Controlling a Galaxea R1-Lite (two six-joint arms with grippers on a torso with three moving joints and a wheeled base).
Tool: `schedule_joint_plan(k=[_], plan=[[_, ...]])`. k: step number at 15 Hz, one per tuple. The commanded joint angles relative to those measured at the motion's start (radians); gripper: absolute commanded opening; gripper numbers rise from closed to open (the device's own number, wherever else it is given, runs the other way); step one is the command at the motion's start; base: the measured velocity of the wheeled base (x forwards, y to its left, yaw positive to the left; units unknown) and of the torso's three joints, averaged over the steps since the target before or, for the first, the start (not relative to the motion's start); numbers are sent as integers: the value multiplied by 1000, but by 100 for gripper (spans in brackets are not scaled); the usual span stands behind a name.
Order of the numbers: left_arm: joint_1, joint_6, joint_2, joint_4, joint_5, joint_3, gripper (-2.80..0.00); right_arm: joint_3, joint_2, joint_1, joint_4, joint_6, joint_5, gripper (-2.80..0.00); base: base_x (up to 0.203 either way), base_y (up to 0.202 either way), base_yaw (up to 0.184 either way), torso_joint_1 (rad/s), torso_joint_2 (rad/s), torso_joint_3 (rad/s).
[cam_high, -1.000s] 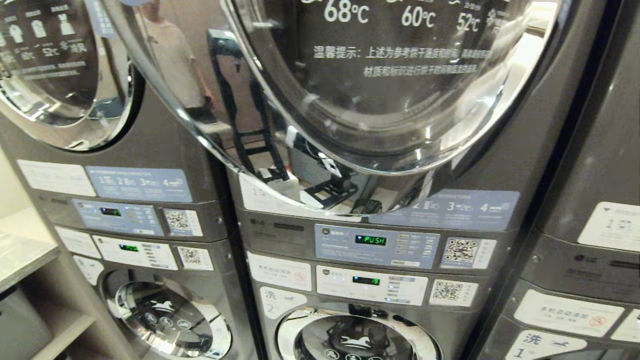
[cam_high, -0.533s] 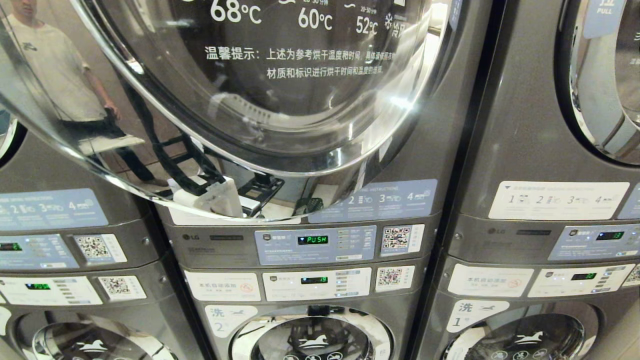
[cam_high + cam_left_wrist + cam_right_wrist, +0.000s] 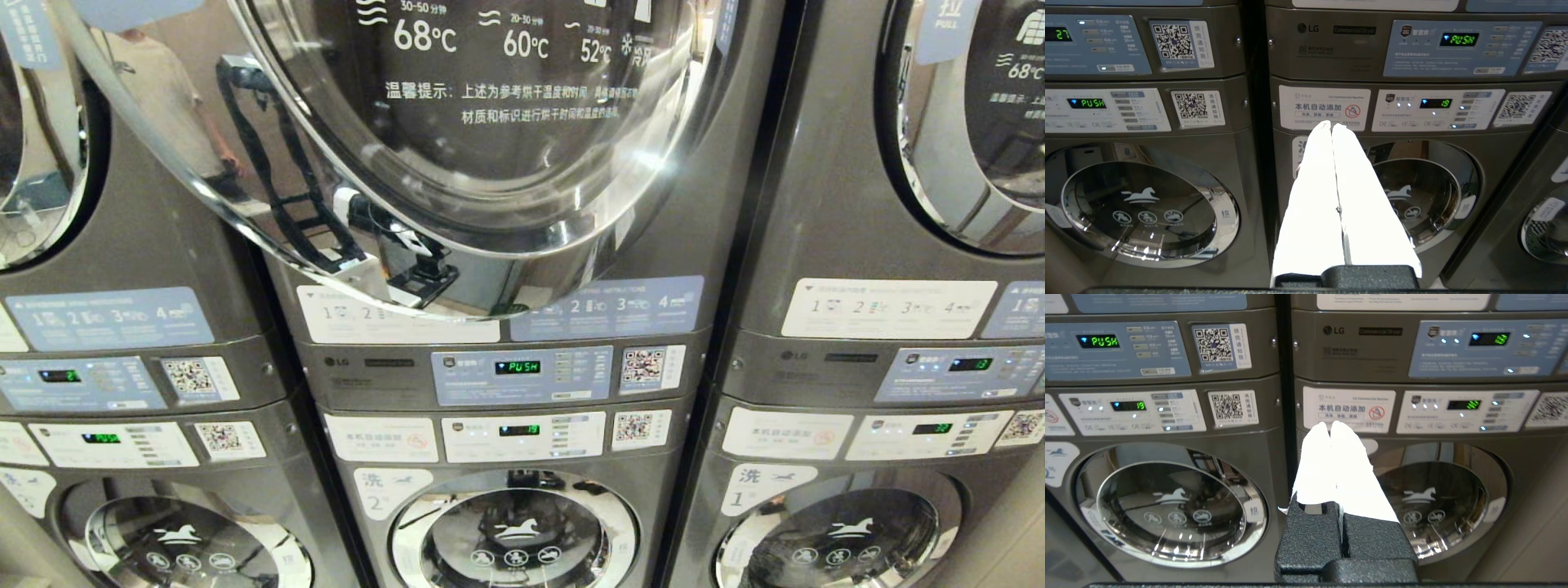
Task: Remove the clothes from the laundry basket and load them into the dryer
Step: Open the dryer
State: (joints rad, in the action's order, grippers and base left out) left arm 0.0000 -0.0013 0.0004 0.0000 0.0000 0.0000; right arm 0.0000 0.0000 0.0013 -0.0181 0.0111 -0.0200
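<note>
Dryer (image 3: 522, 245) with the green PUSH display (image 3: 518, 367) stands in the middle stack of the head view, above a washer (image 3: 514, 531) marked with a white horse; its chrome-rimmed glass door (image 3: 490, 139), printed with temperatures, looks closed. Like dryers stand in the stacks to either side, their displays showing numbers. Neither the clothes nor the laundry basket appears in any view, so where they lie cannot be told.

Both arms are outside the head view. The left gripper (image 3: 1332, 125) points at the middle stack's washer panel, its white fingers pressed together on nothing. The right gripper (image 3: 1330, 425) points at the lower panel of the stack to the right, its fingers likewise narrow and empty.

By my reading the task is at its start: the robot is facing the machines with nothing in hand. To do this step well, it should fix on the machine reading PUSH and not its neighbours, find the door's pull edge before reaching, and open the door fully so the load can go in unhindered. The fingers will need to spread before gripping anything.
</note>
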Motion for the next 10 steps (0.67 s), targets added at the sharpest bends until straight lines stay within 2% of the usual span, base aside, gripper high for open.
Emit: schedule_joint_plan(k=[1, 5, 8, 10], plan=[[0, 0, 0, 0, 0, 0, -280, 6, 2, 0, 0, 0, 0, -280, -196, 0, 0, 2, 6, -2], [0, 1, 0, 0, 0, 0, -280, 6, 2, 0, 0, 1, 0, -280, -158, 0, 2, -4, 0, 0], [0, 21, 0, 1, -7, -3, -280, 6, 2, 0, 0, 7, -1, -280, 0, 0, 0, 0, 0, 0], [0, 44, 17, 10, -40, -92, -280, 6, 2, 0, 0, 7, -1, -280, 0, 0, 0, 0, 0, 0]])
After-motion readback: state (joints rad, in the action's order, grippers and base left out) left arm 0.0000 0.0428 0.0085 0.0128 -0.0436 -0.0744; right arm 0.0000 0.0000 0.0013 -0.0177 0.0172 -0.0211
